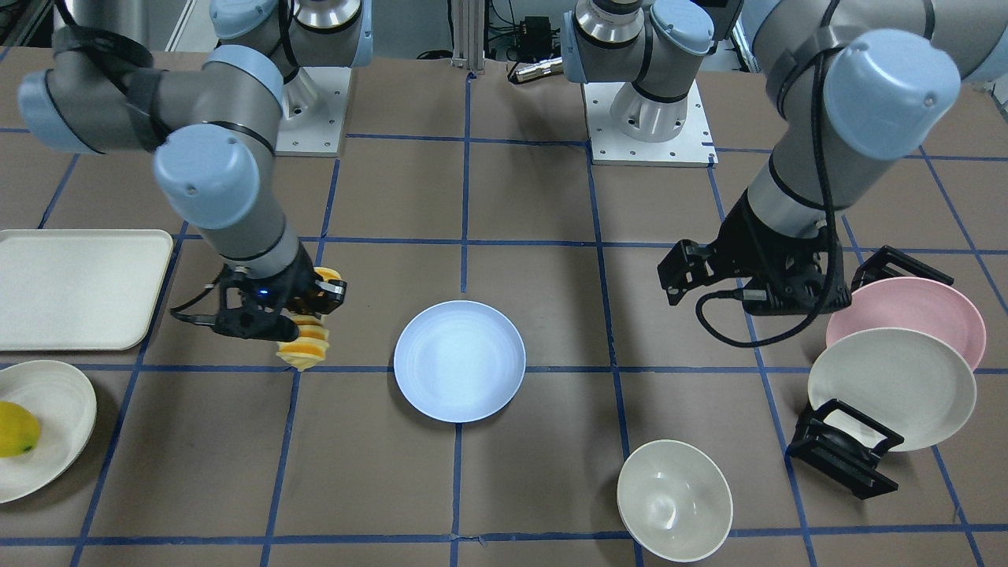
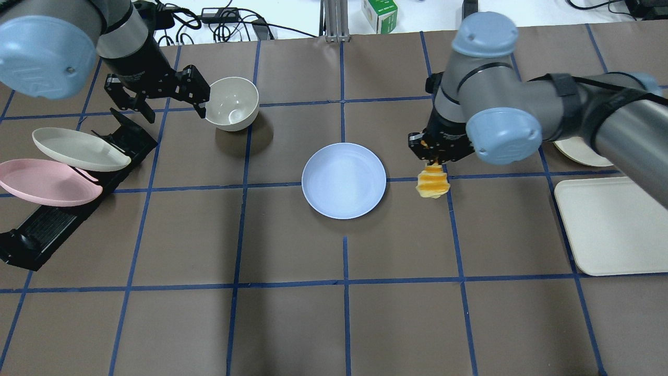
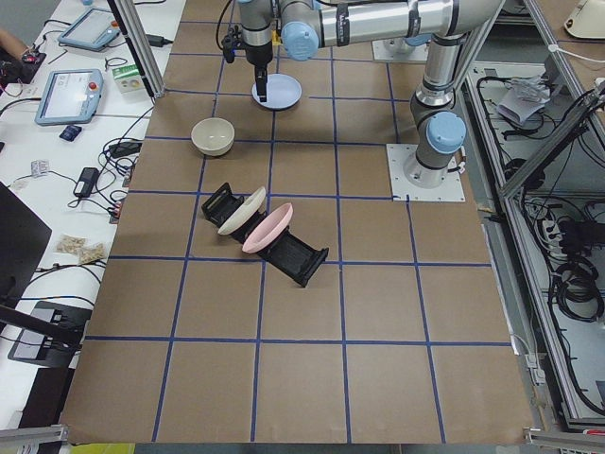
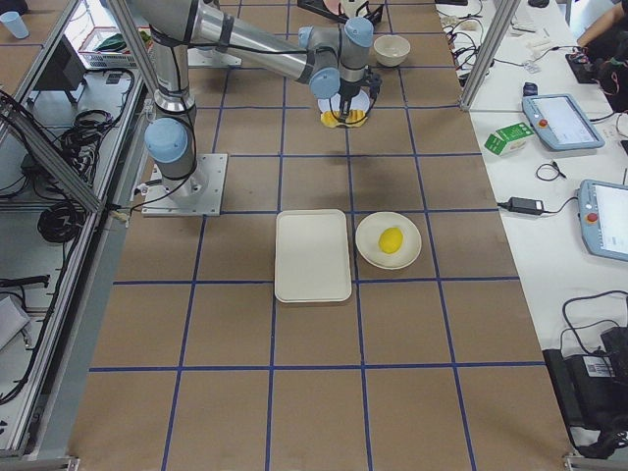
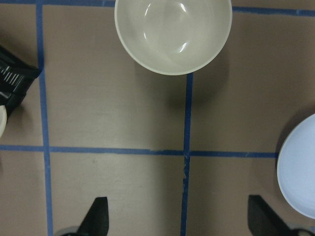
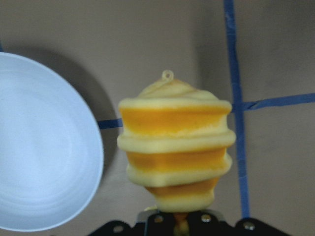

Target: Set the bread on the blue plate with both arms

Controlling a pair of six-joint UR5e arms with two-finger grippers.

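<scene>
My right gripper [image 2: 436, 160] is shut around the middle of the bread [image 2: 433, 183], a ridged yellow-orange loaf. The loaf hangs from the jaws above the table, a short way from the blue plate [image 2: 344, 180] on the side of the right arm. In the right wrist view the bread [image 6: 174, 147] fills the middle and the blue plate [image 6: 39, 142] lies beside it, bare. The front-facing view shows the bread [image 1: 305, 346] under the right gripper [image 1: 311, 305], left of the blue plate [image 1: 459, 361]. My left gripper [image 5: 179, 221] is open and empty, hovering near a white bowl [image 5: 173, 34].
The white bowl [image 2: 232, 103] stands beyond the blue plate on the left. A black rack [image 2: 47, 224] holds a cream plate [image 2: 78, 149] and a pink plate [image 2: 47, 183] at the far left. A cream tray [image 2: 613, 224] and a cream plate with a yellow fruit [image 1: 16, 429] are on the right.
</scene>
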